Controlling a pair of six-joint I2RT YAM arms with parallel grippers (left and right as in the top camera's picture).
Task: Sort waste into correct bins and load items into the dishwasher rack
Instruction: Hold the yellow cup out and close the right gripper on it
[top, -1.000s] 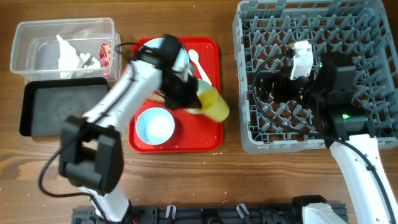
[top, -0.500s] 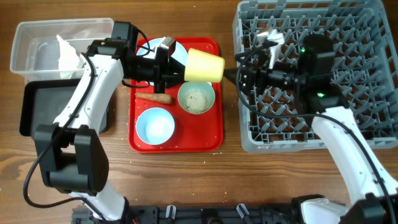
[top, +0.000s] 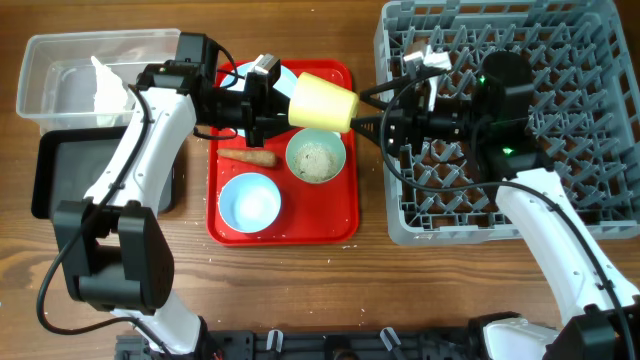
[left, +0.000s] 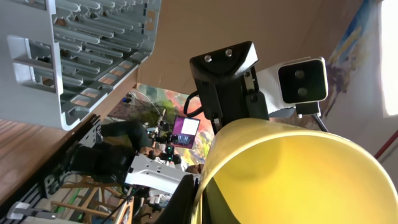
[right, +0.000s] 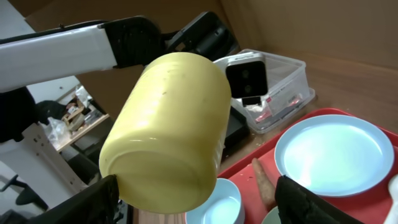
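Note:
My left gripper (top: 280, 100) is shut on the rim of the yellow cup (top: 322, 101) and holds it on its side above the red tray, base toward the rack. In the left wrist view one finger (left: 198, 198) sits inside the cup (left: 292, 174). My right gripper (top: 372, 118) is open at the rack's left edge. Its fingers (right: 199, 202) flank the cup's base (right: 165, 130). The pale blue plate (right: 336, 155), the green bowl (top: 316, 157) with crumbs, the blue bowl (top: 250, 200) and the carrot-shaped stick (top: 248, 157) lie on the tray.
The grey dishwasher rack (top: 580, 60) fills the right side. The clear tub (top: 60, 55) at far left holds a white scrap (top: 108, 90) and a red wrapper (right: 267, 113). The black tray (top: 70, 175) lies in front of it. The red tray (top: 340, 225) lies between the bins and the rack.
My left arm lifted the cup off the tray and turned it sideways toward the rack. My right gripper came out of the rack leftward up to the cup's base.

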